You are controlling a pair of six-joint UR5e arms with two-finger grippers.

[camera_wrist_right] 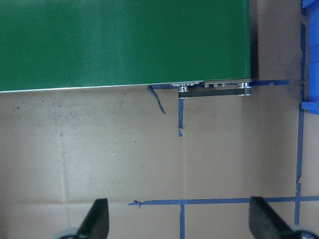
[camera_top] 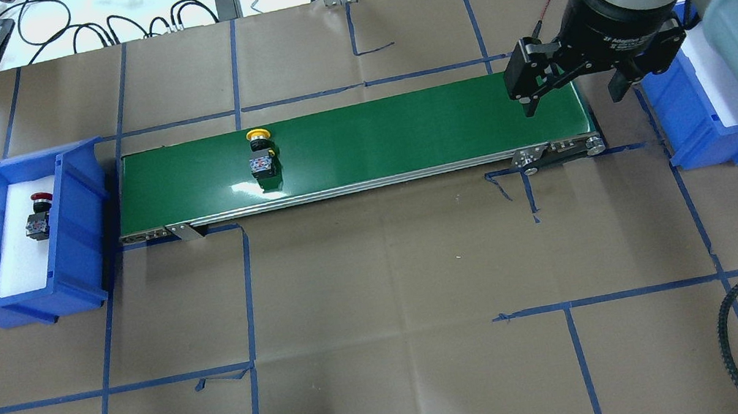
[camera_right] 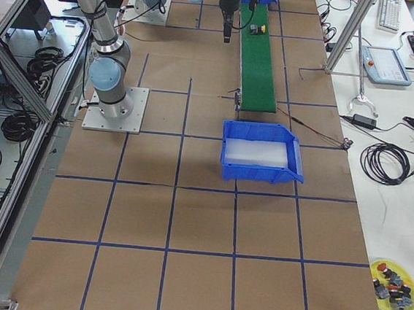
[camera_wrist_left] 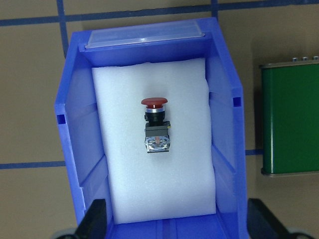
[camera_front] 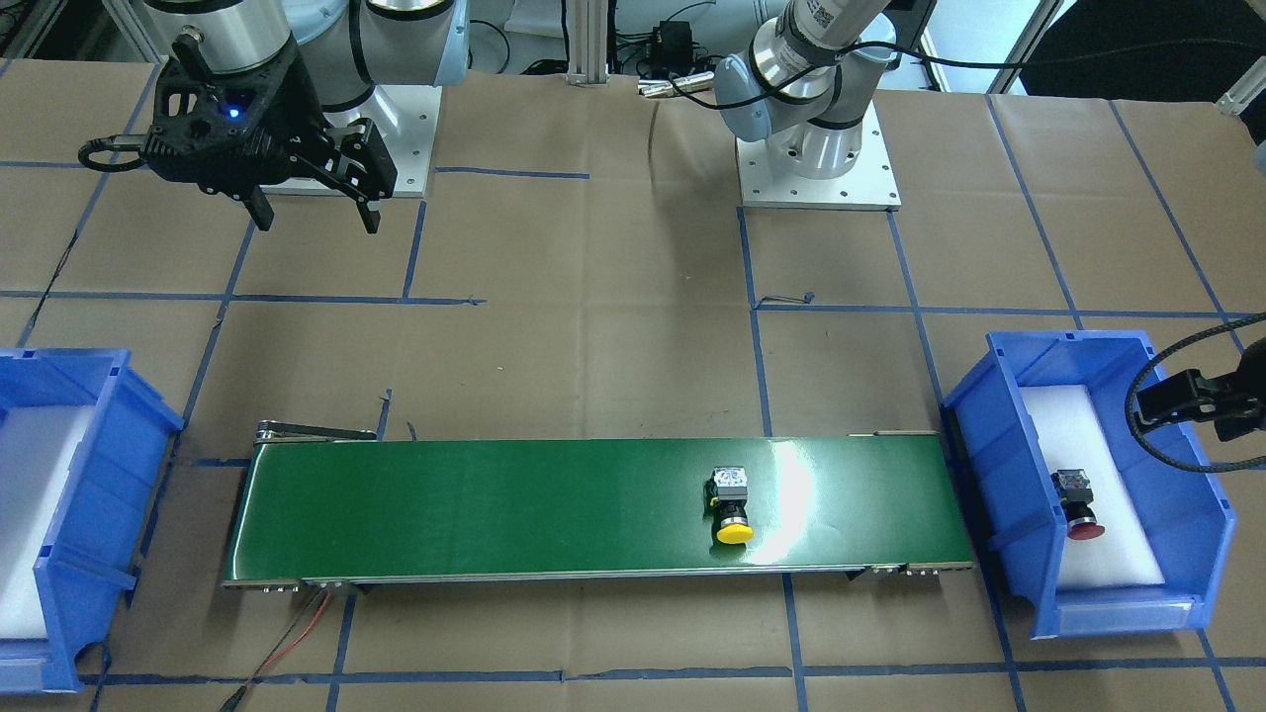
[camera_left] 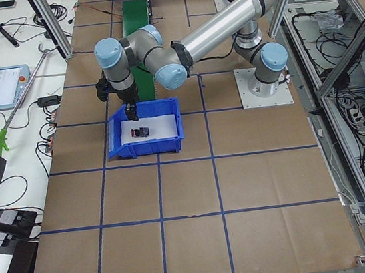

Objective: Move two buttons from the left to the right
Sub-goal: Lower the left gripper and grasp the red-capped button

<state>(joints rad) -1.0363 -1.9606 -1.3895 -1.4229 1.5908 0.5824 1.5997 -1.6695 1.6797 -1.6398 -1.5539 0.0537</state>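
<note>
Left blue bin (camera_front: 999, 445) — red-capped button (camera_front: 1078, 502) on its side on the white foam (camera_front: 1063, 435) inside, with left gripper (camera_wrist_left: 179, 219) above, fingers spread and empty. Green belt (camera_front: 495, 504) just beside it: yellow-capped button (camera_front: 734, 506) on its side, toward that bin's end. Farthest — right gripper (camera_front: 316, 220), raised near the belt's opposite end, fingers spread, holding nothing.

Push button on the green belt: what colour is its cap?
Yellow cap, clearest in the front-facing view.
</note>
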